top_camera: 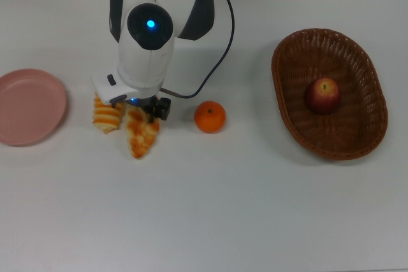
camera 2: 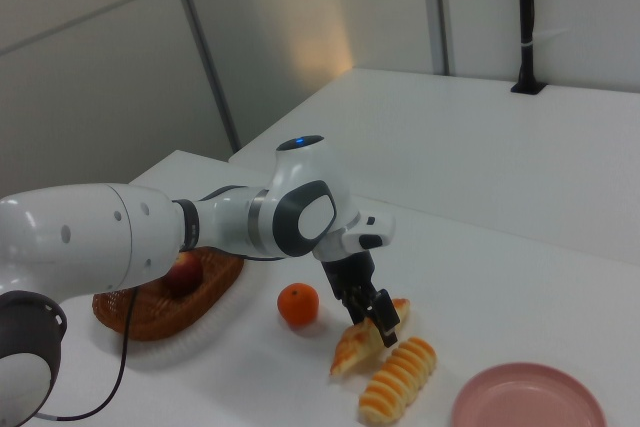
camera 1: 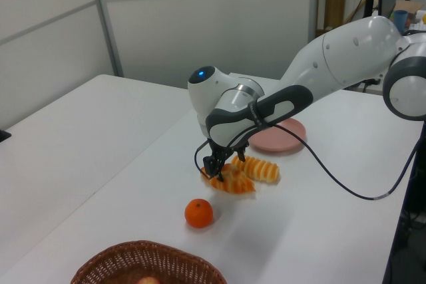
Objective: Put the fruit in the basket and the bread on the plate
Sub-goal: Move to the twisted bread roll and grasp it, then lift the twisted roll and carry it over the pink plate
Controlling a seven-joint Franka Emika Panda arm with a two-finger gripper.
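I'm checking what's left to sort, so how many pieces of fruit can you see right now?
2. The apple lies inside the basket. The tangerine sits on the table, between the basket and the bread rolls. None appears hidden.

Apple (top_camera: 323, 95) in basket (top_camera: 288, 106); tangerine (top_camera: 210, 117) beside two touching rolls (top_camera: 141, 138); pink plate (top_camera: 25, 106) apart.

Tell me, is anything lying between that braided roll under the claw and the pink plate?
Yes. In the top view, the striped roll lies between the braided roll and the pink plate. The gripper sits at the braided roll.
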